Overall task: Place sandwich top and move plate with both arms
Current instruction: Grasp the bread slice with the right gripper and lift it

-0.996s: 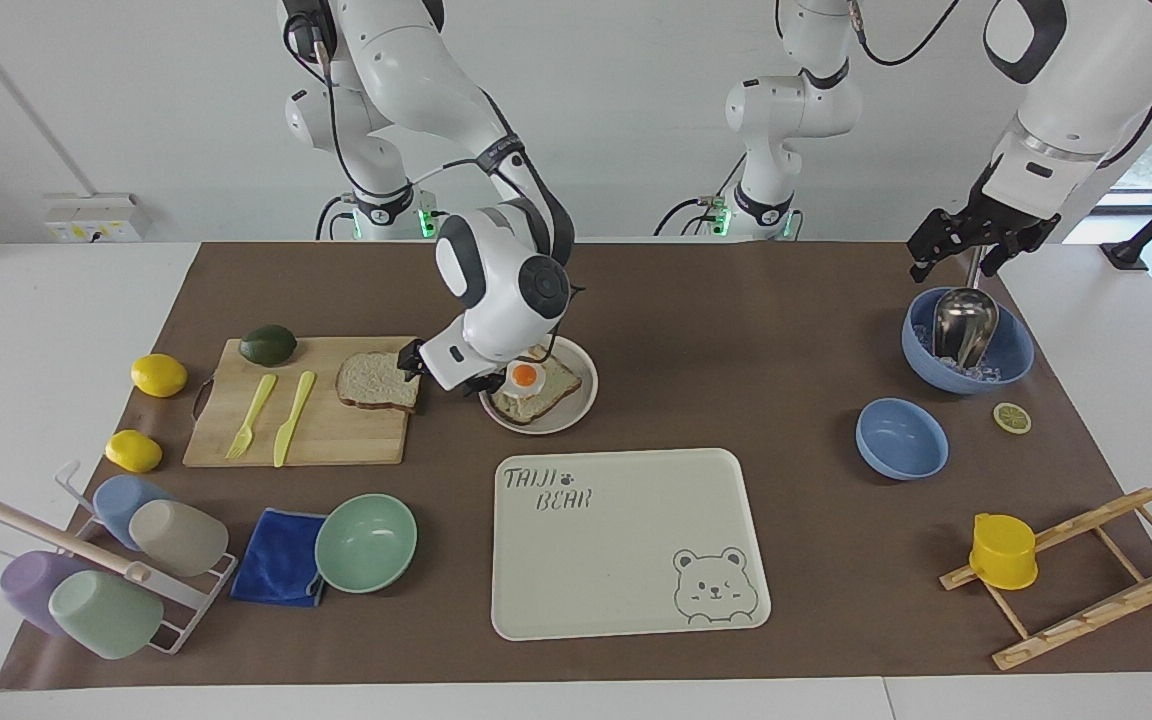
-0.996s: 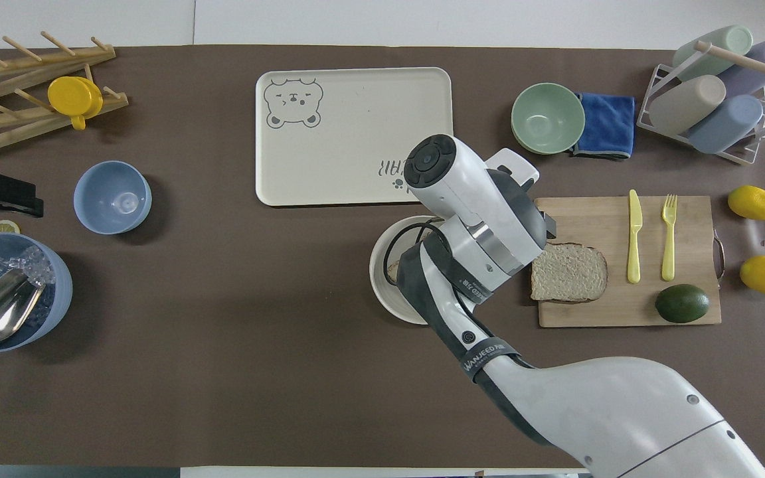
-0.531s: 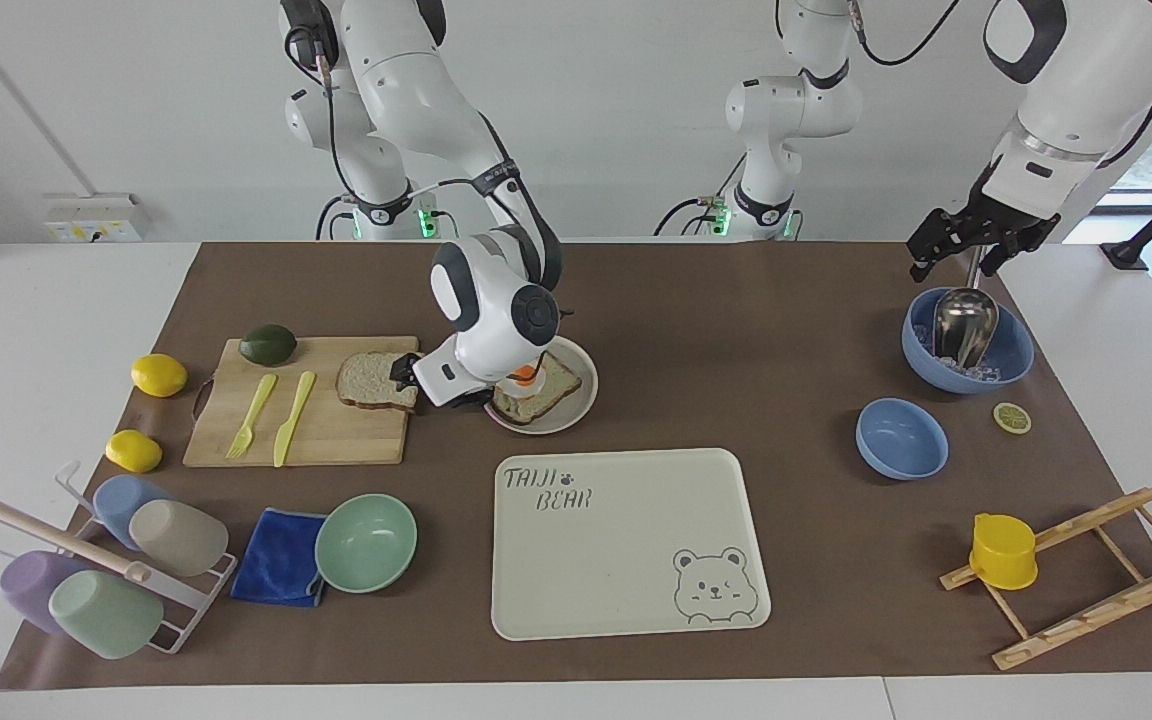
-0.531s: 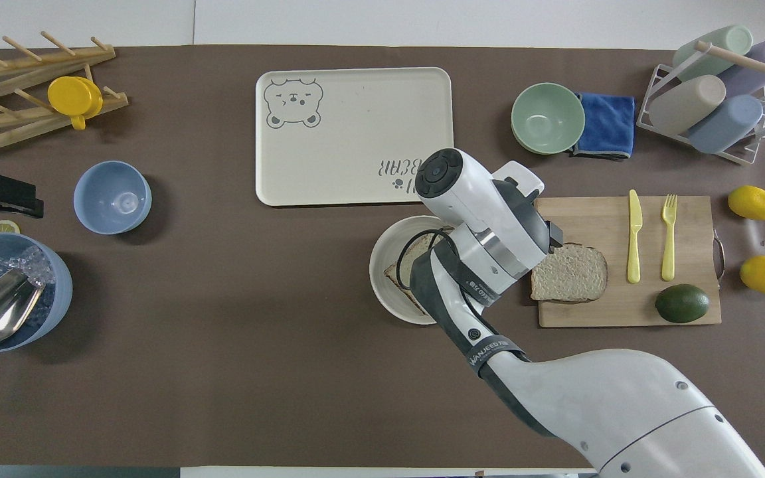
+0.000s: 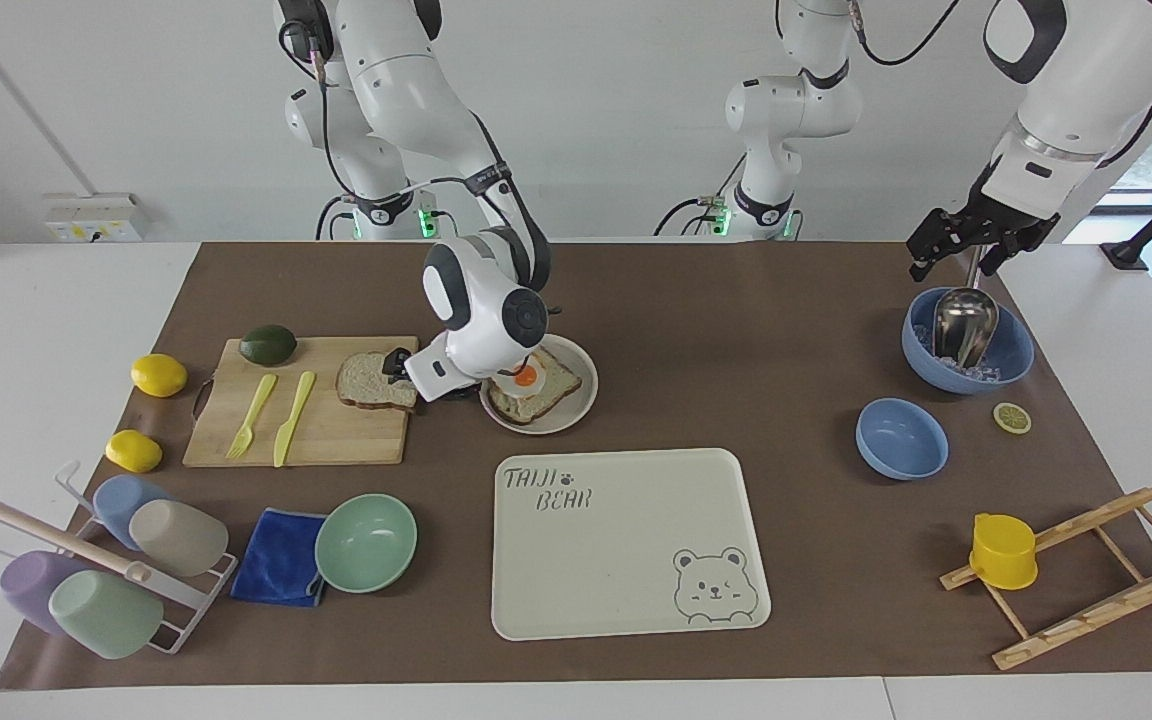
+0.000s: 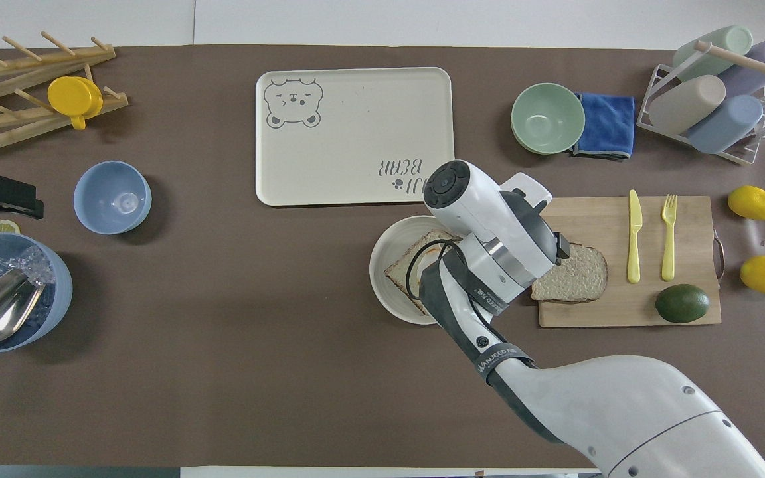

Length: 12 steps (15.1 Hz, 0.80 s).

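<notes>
Since the earlier frames our right gripper (image 5: 398, 366) has slid off the plate's side and down to the sandwich top (image 5: 374, 381), and its wrist still partly covers the egg slice (image 5: 536, 386). We cannot tell from these frames how its fingers stand on the bread edge, whether parted around it or already pinching, so we judge this as the moment of taking hold.

We take the cutting board (image 5: 336, 430) as our landmark. The sandwich top lies flat on the board, at the board edge nearest the plate (image 5: 581, 400). The plate sits just beside the board, toward the left arm's end of the table, and carries the egg slice. The knife, fork and avocado (image 5: 268, 344) lie on the board's other half, well apart from the bread.

To do this well, we would bite only the crust edge, lift clear of the board before travelling, and lower the slice square onto the egg slice without dragging the yolk.

Our left gripper (image 5: 966, 238) waits over the ice bowl (image 5: 1011, 350), well apart from the board, its fingers parted and holding nothing.

From the facing view we see the right gripper low at the bread and the yolk bright on the plate. From the overhead view the wrist (image 6: 495, 232) hides the fingertips and part of the plate, yet it shows most of the outline of the sandwich top (image 6: 578, 273).
</notes>
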Tool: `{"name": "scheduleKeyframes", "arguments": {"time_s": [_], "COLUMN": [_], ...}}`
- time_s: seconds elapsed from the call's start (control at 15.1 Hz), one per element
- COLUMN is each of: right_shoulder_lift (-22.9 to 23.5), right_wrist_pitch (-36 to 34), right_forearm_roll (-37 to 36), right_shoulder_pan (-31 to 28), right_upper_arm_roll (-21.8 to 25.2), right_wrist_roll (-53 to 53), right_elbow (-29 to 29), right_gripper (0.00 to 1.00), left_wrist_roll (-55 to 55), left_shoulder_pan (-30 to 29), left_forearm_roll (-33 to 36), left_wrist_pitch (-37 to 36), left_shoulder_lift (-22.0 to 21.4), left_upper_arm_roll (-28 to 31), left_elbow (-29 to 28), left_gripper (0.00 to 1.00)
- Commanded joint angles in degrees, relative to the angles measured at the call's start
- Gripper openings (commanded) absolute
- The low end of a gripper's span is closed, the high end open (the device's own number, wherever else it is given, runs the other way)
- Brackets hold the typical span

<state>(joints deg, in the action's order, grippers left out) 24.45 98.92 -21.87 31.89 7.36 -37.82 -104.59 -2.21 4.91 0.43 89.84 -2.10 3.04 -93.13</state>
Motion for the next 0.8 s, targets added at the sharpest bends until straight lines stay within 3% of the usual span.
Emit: {"name": "scheduleKeyframes", "arguments": {"time_s": [0.0, 0.6, 0.66, 0.73], "right_shoulder_lift": [-2.5, -2.8, -2.8, -2.8], "right_wrist_pitch": [2.0, 2.8, 2.9, 2.9], "right_forearm_roll": [-1.4, -1.4, -1.4, -1.4], "right_shoulder_pan": [-0.8, -1.5, -1.5, -1.5], "right_upper_arm_roll": [-0.7, -0.6, -0.6, -0.6], "right_wrist_roll": [-1.6, -1.6, -1.6, -1.6], "right_elbow": [-4.4, -5.6, -5.7, -5.7], "right_gripper": [0.82, 0.55, 0.49, 0.35], "left_wrist_roll": [0.0, 0.1, 0.1, 0.2], "left_shoulder_pan": [0.5, 0.5, 0.5, 0.5], "left_forearm_roll": [0.6, 0.6, 0.6, 0.7], "left_wrist_pitch": [-1.2, -0.4, -0.2, 0.2], "left_shoulder_lift": [-0.7, -1.2, -1.2, -1.0], "left_upper_arm_roll": [0.2, 0.2, 0.2, 0.1], "left_elbow": [0.0, -1.2, -0.9, -0.7], "left_gripper": [1.00, 1.00, 1.00, 1.00]}}
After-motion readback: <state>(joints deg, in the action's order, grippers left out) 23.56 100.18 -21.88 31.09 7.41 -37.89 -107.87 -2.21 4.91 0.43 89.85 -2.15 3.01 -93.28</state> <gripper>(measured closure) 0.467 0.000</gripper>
